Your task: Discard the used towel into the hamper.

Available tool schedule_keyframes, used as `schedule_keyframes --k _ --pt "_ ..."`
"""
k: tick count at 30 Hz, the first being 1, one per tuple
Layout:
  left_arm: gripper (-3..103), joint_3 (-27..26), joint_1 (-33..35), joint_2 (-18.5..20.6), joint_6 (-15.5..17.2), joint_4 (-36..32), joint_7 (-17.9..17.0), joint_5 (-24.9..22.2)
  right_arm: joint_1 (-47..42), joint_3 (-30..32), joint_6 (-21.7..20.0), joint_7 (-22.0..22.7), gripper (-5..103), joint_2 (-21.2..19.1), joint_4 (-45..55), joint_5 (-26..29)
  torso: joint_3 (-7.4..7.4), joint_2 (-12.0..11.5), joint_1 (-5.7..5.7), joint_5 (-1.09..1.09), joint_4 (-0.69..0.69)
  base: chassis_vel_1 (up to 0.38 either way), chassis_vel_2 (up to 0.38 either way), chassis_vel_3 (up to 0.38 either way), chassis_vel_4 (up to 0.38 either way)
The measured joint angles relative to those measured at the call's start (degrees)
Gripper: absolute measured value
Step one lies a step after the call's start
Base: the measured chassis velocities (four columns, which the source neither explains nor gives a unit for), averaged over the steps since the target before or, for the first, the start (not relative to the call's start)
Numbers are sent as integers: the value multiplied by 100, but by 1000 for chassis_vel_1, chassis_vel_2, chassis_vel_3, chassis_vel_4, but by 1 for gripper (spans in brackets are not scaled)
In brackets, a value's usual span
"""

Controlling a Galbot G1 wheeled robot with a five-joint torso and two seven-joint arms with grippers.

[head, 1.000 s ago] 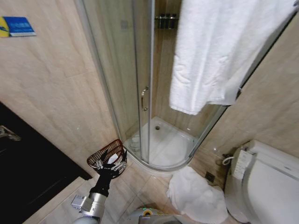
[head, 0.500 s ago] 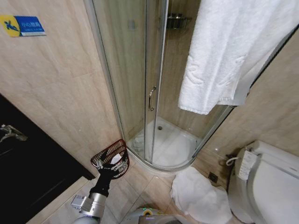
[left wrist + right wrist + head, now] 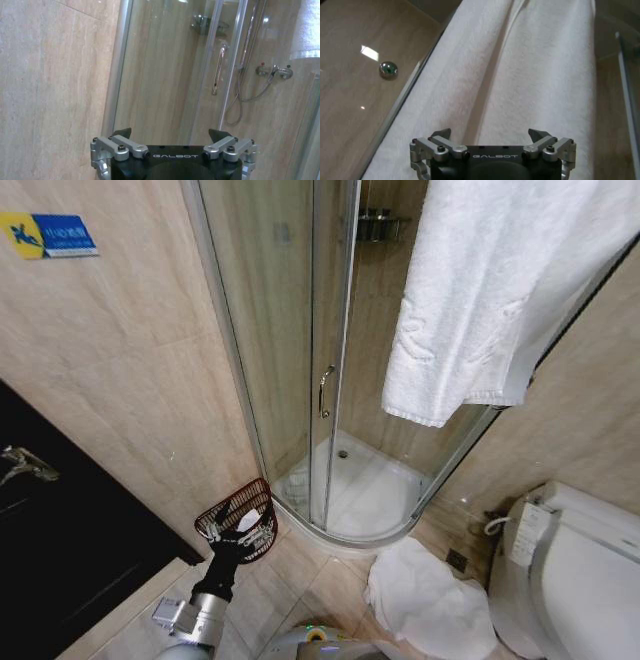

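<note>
A white towel (image 3: 500,290) hangs from the top of the shower's glass wall at the upper right. A second white towel (image 3: 430,600) lies crumpled on the floor tiles beside the toilet. The hamper (image 3: 232,505), a small dark reddish-brown ribbed basket with something white inside, stands on the floor by the shower's left edge. My left gripper (image 3: 238,538) hangs low in front of the hamper. The left wrist view shows that gripper (image 3: 170,133) open and empty, facing the shower door. My right gripper (image 3: 489,133) is open and empty close before the hanging towel (image 3: 520,75).
The curved glass shower enclosure (image 3: 290,330) with its white tray (image 3: 360,490) fills the middle. A toilet (image 3: 570,580) stands at the lower right and a black door (image 3: 60,560) at the left. Bare floor tiles lie between hamper and floor towel.
The head camera swung a little a second ago, shifting the whole picture right. Since half a second ago my right gripper has moved, and the left gripper has stayed by the hamper.
</note>
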Motion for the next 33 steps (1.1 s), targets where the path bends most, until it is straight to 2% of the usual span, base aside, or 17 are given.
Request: schedule_keyframes --k 1,3,4,6,8,9,11,12,15,20,23,27,33 --pt "100 0 0 0 0 0 0 0 0 0 0 0 100 0 0 0 0 0 0 0 0 0 0 0 0" --pt "100 0 0 0 0 0 0 0 -39 35 33 110 100 -255 -40 337 0 0 0 -1 0 0 0 0 0" --pt "100 0 0 0 0 0 0 0 -60 81 98 275 100 -532 -94 696 0 0 0 0 1 0 0 0 0" --pt "100 0 0 0 0 0 0 0 -64 96 115 320 100 -594 -109 759 0 0 0 0 0 0 0 0 0" --pt "100 0 0 0 0 0 0 0 -137 239 207 656 100 -938 -238 894 0 0 0 -2 0 0 0 0 0" --pt "100 0 0 0 0 0 0 0 -137 239 207 656 100 -938 -238 894 0 0 0 -2 0 0 0 0 0" --pt "100 0 0 0 0 0 0 0 -283 424 310 1083 100 -1284 -412 883 0 0 0 0 0 0 0 0 0" --pt "100 0 0 0 0 0 0 0 -283 424 310 1083 100 -1284 -412 883 0 0 0 0 0 0 0 0 0" --pt "100 0 0 0 0 0 0 0 -422 604 368 1307 100 -1619 -751 858 0 0 0 1 0 0 0 0 0" --pt "100 0 0 0 0 0 0 0 -536 765 384 1293 100 -1892 -1076 913 0 0 0 1 0 0 0 0 0" --pt "100 0 0 0 0 -1 0 0 -718 992 394 1219 100 -2125 -1223 1136 0 0 0 1 -1 0 0 0 0" --pt "100 0 0 0 0 0 0 0 -1280 1590 430 1193 100 -2386 -1251 1564 0 0 0 -1 1 0 0 0 0" --pt "100 0 0 -1 0 0 0 0 -1813 2050 438 1243 100 -2553 -1421 1607 0 0 0 0 1 0 0 0 0"
